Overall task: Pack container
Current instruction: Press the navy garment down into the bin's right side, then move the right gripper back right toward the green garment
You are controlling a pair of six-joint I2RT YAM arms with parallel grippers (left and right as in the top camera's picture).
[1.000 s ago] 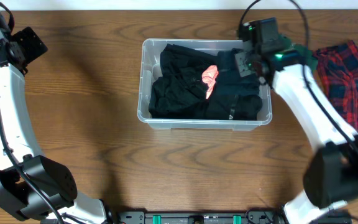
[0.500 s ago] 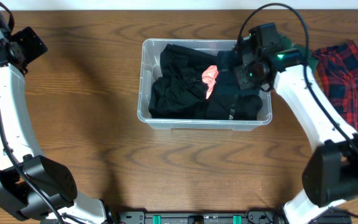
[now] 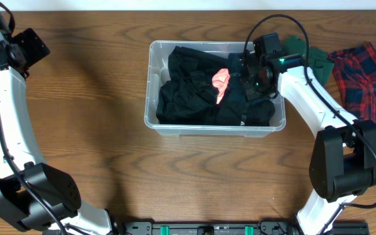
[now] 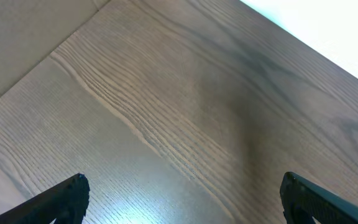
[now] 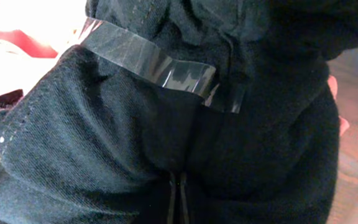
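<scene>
- The container (image 3: 150, 98), a clear plastic bin, is sitting at the centre of the wooden table (image 3: 77, 163) in the overhead view, with its long sides running left to right.
- Black clothes (image 3: 188, 91) are filling the bin almost from wall to wall. A small pink-red patch (image 3: 220, 81) is showing among them, right of the middle.
- The right gripper (image 3: 252, 77) is reaching down over the right-hand end of the bin and pressing against the black cloth there.
- In the right wrist view, black fabric is filling nearly the whole frame, and a clear glossy strip (image 5: 160, 65) is crossing it in the upper half. At the bottom centre the jaws are lying drawn together, with only a thin seam between them. I cannot tell whether cloth is pinched in that seam.
- The left gripper (image 4: 182, 196) is hanging over bare wood at the upper left of the overhead view, well apart from the bin. Its jaws are standing wide apart and holding nothing.
- A green garment (image 3: 305, 52) and a red-and-navy plaid garment (image 3: 364, 78) are lying on the table at the upper right, outside the bin.
</scene>
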